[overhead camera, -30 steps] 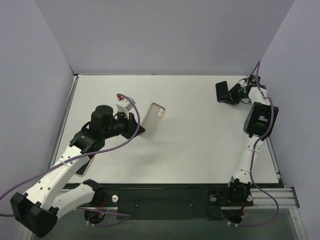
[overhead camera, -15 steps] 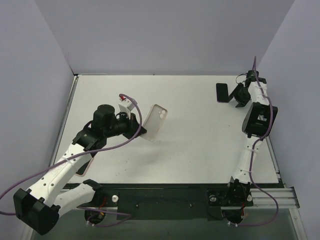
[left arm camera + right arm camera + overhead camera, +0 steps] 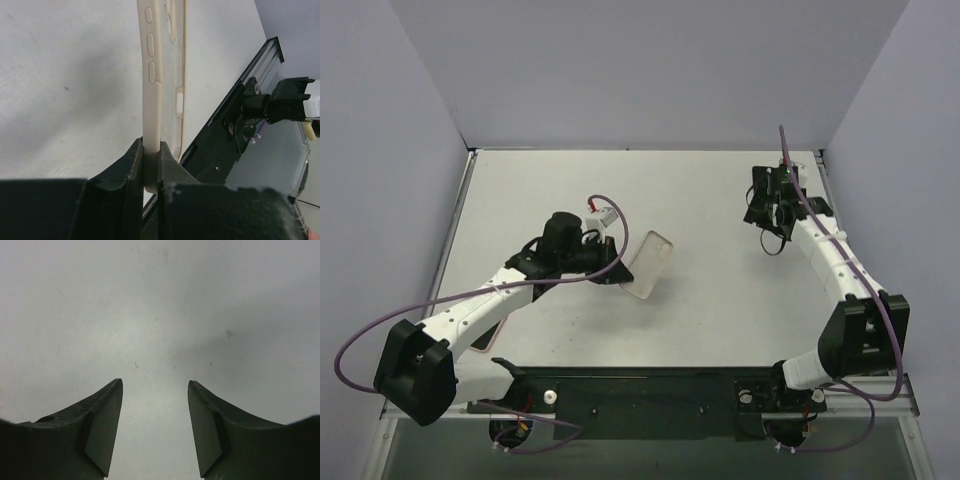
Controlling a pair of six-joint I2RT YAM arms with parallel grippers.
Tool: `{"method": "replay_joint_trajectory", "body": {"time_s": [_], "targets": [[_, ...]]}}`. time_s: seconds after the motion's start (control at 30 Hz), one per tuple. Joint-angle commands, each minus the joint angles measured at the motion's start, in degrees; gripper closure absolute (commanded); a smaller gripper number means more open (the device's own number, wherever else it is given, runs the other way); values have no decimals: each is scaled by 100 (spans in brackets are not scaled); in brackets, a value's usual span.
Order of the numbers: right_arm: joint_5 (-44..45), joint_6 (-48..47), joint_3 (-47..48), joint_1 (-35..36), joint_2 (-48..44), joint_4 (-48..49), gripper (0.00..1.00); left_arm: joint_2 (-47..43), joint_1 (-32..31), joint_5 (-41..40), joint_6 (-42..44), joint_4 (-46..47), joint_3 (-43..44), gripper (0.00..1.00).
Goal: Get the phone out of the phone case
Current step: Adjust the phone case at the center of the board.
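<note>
My left gripper (image 3: 620, 270) is shut on the side wall of a cream phone case (image 3: 650, 263) and holds it tilted above the middle of the table. In the left wrist view the case (image 3: 152, 60) runs edge-on out of the closed left gripper (image 3: 151, 160), and no phone shows in it. A dark flat object with a pinkish edge (image 3: 485, 337), possibly the phone, lies at the near left, partly hidden under my left arm. My right gripper (image 3: 757, 205) is open and empty at the far right; the right wrist view shows only bare table.
The white table (image 3: 720, 290) is walled by grey panels at the left, back and right. A black base rail (image 3: 650, 392) runs along the near edge and shows in the left wrist view (image 3: 240, 115). Purple cables loop beside both arms.
My left arm has carried the case right and nearer, tilting it lower. My right arm has unfolded from the far right corner and its gripper has shifted slightly left.
</note>
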Motion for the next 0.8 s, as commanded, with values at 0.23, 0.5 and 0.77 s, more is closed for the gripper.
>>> {"method": "replay_joint_trajectory", "body": {"time_s": [0.23,0.5,0.77], "targets": [[-798,586,-2620,883,-2146,1138,50,924,-1843,-664,-2584,3235,-1203,100],[-668,473,-3226,891,-3341,1041,50,1865,-2299,-1908,-5472,6477,-2723,100],[-703,481,-3508,839,-3368,1120,51,2157,-3355,-3528,-6312,5991,-2574,100]]}}
